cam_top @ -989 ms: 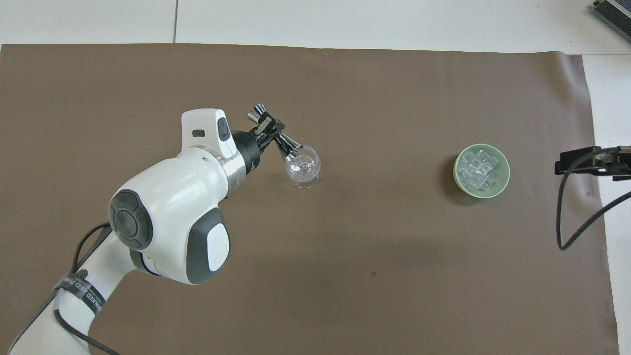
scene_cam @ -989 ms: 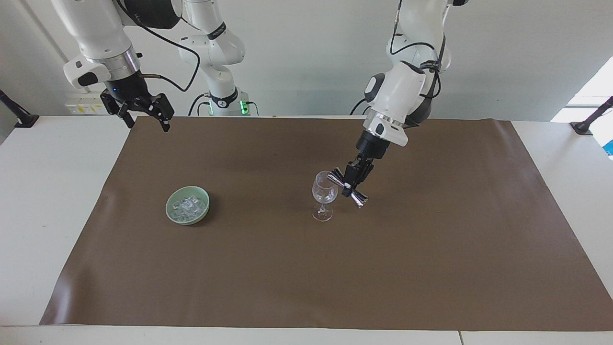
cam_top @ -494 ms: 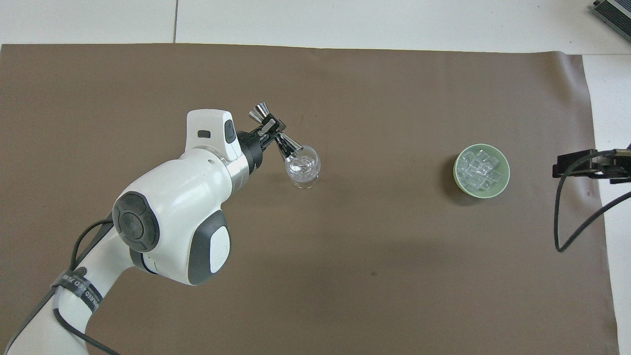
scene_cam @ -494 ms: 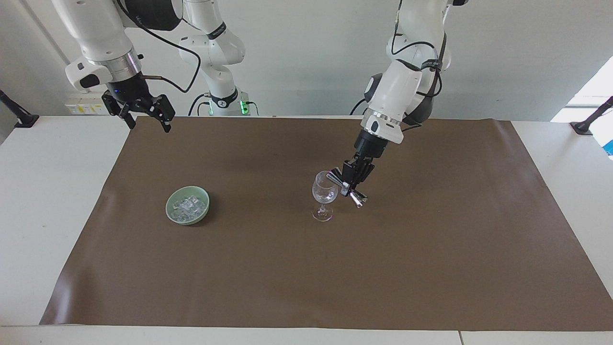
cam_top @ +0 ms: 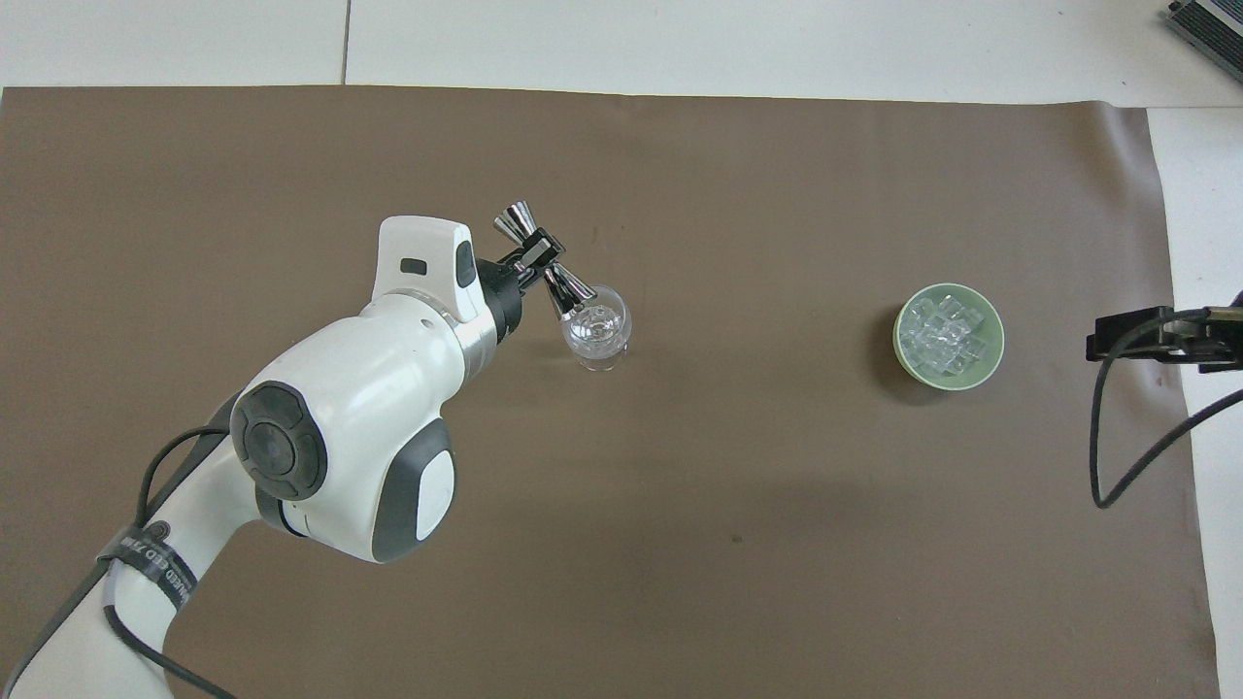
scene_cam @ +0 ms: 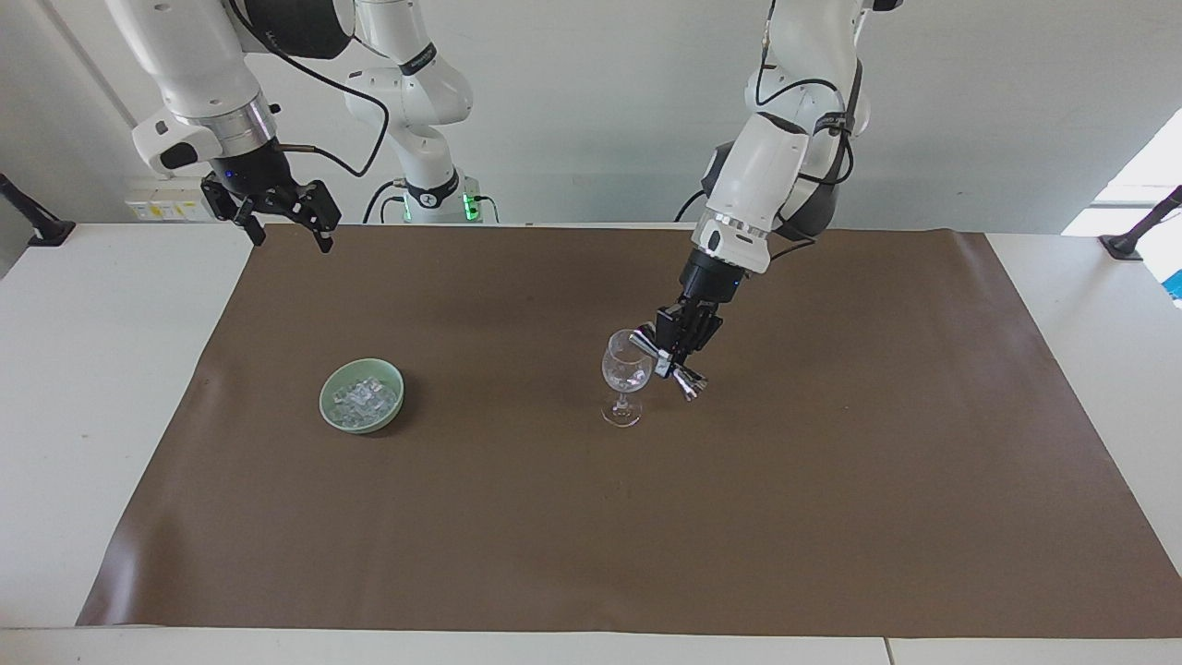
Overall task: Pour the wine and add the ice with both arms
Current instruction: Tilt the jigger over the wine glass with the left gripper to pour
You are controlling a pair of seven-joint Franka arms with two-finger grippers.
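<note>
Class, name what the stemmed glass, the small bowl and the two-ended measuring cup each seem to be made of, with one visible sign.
Stemmed glass: clear glass, the mat shows through. Bowl: pale green, smooth, probably glazed ceramic, maybe plastic. Measuring cup in the left pincer: polished metal, with mirror-like glints.

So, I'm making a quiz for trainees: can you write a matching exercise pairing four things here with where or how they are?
1. small clear ice chunks
2. shiny double-ended metal jigger
3. clear stemmed wine glass
4. right tool

A. open, over the brown mat's side edge
B. upright on the mat
C. in the pale green round bowl
D. tilted over the glass rim, gripped by the left tool

Pairs: 1-C, 2-D, 3-B, 4-A
</note>
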